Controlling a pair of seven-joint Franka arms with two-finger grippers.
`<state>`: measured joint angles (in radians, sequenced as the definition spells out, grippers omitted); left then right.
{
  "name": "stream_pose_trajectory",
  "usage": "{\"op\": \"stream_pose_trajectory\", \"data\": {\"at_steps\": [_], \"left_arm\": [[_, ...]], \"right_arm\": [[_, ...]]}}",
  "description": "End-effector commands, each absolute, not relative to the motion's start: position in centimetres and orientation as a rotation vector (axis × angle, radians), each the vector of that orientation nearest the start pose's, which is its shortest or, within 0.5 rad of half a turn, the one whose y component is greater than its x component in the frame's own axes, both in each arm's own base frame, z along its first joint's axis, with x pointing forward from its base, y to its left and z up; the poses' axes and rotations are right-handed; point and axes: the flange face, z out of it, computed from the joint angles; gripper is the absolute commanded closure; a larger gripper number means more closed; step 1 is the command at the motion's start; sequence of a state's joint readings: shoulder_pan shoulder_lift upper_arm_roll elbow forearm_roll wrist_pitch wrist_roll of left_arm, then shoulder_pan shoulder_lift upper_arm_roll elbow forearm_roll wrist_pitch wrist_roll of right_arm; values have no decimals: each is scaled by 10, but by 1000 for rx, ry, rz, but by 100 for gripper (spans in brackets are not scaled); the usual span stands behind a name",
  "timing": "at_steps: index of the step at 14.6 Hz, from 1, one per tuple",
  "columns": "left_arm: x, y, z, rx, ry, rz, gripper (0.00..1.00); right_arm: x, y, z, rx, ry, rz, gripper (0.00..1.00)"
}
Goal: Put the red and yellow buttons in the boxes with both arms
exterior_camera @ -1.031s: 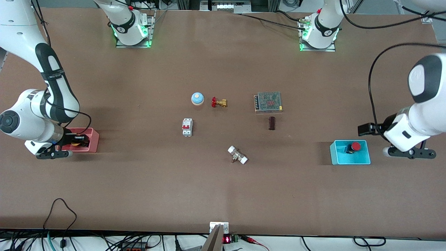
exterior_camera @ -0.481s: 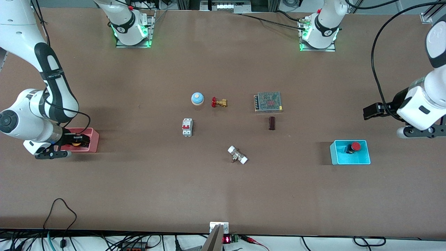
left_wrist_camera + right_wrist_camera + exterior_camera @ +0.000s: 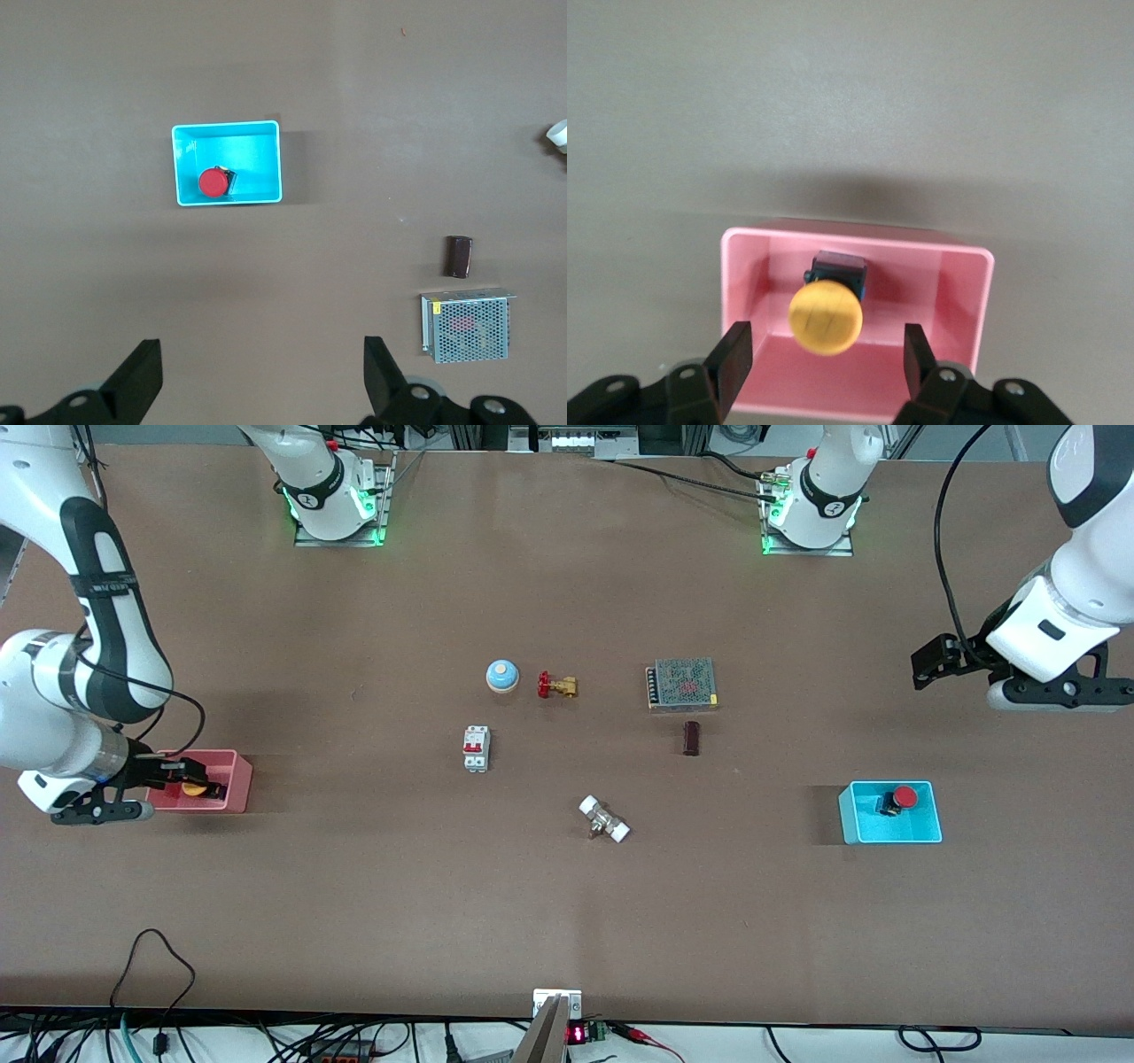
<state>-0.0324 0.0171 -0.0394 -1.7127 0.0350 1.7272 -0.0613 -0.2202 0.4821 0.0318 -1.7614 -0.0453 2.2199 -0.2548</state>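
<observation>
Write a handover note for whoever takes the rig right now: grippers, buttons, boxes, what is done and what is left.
Left gripper: jaws open, empty, raised above the table at the left arm's end, clear of the cyan box.
Right gripper: jaws open, empty, just over the pink box.
Red button lies in the cyan box; yellow button lies in the pink box, released.
Done: both buttons are boxed.
Left: lift the right arm away and park both arms.
</observation>
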Motion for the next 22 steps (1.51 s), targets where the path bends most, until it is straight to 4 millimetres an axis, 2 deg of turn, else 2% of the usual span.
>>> {"op": "stream_pose_trajectory", "data": {"at_steps": [1, 2, 3, 6, 7, 9, 11, 12, 13, 16, 17, 18, 22], "left_arm": [[564, -35, 563, -3094, 78, 3, 0], [564, -34, 562, -3094, 75, 6, 0], [566, -34, 563, -3094, 73, 4, 0], [571, -31, 565, -3095, 75, 4, 0], [571, -30, 565, -3095, 72, 2, 0], [571, -30, 565, -3095, 84, 2, 0], [571, -29, 565, -3095, 82, 4, 0], [571, -29, 565, -3095, 81, 9, 0], [571, -29, 565, -3095, 81, 9, 0], [571, -30, 564, -3096, 81, 14, 0], [571, -29, 564, -3094, 81, 14, 0], [571, -29, 564, -3094, 81, 14, 0], [571, -29, 564, -3094, 81, 14, 0]], "right_arm": [[638, -103, 346, -3139, -178, 34, 14], [634, -85, 372, -3139, -209, 38, 2], [629, -70, 392, -3139, -230, 45, 0], [616, -16, 444, -3127, -290, 31, 0], [610, 10, 456, -3128, -273, 33, 0], [599, 63, 479, -3137, -138, 21, 0], [593, 92, 510, -3141, -41, 1, 0], [592, 95, 529, -3147, -50, 12, 0], [592, 88, 547, -3151, -28, 38, 0], [587, 54, 583, -3165, 72, 127, 0], [587, 39, 582, -3164, 112, 169, 0], [587, 33, 582, -3163, 126, 168, 0], [591, 30, 573, -3161, 136, 185, 0]]}}
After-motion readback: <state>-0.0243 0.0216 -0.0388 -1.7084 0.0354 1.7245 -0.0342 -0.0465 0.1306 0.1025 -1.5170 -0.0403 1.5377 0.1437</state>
